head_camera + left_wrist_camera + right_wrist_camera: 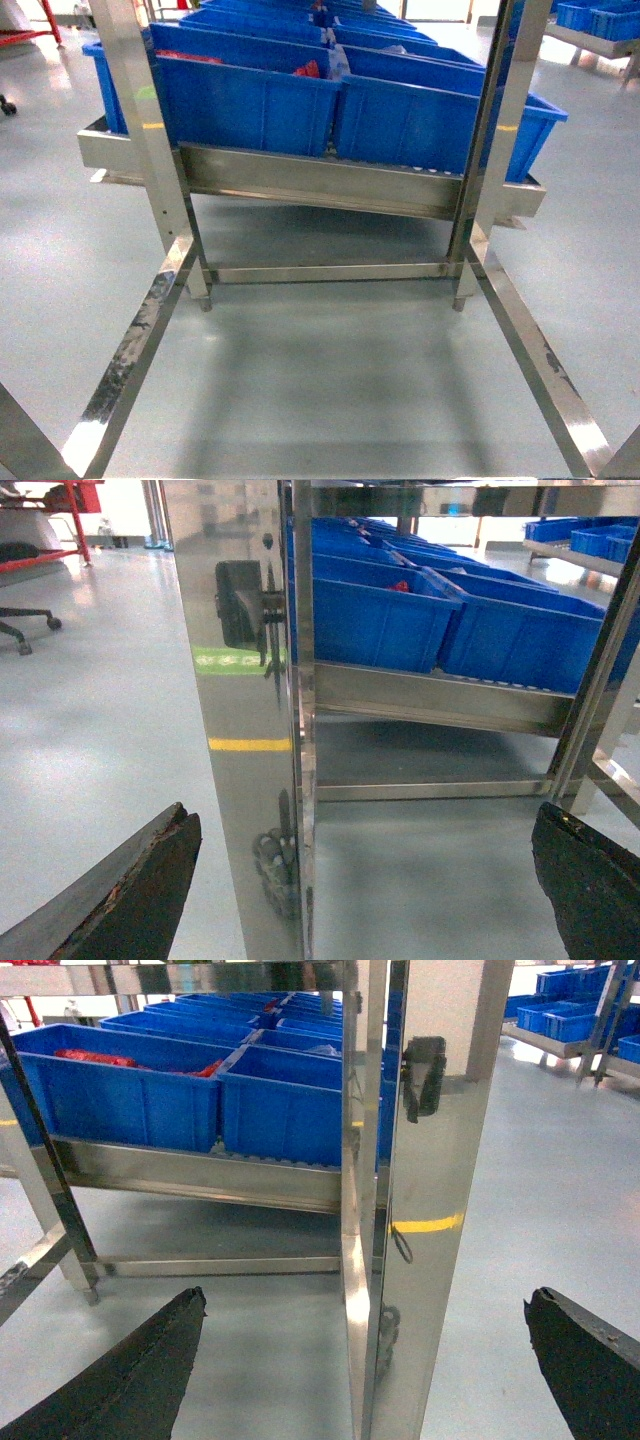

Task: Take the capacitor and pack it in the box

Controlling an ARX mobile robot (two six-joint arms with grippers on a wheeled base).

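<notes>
A steel rack (330, 190) fills the head view, its shelf carrying blue bins (250, 100) edge to edge. Neither the box nor any capacitor is in sight. The left gripper (370, 880) and right gripper (365, 1360) both hang spread wide, holding nothing. A capacitor is likely light, rigid and small, best pinched across its body, not its leads.
</notes>
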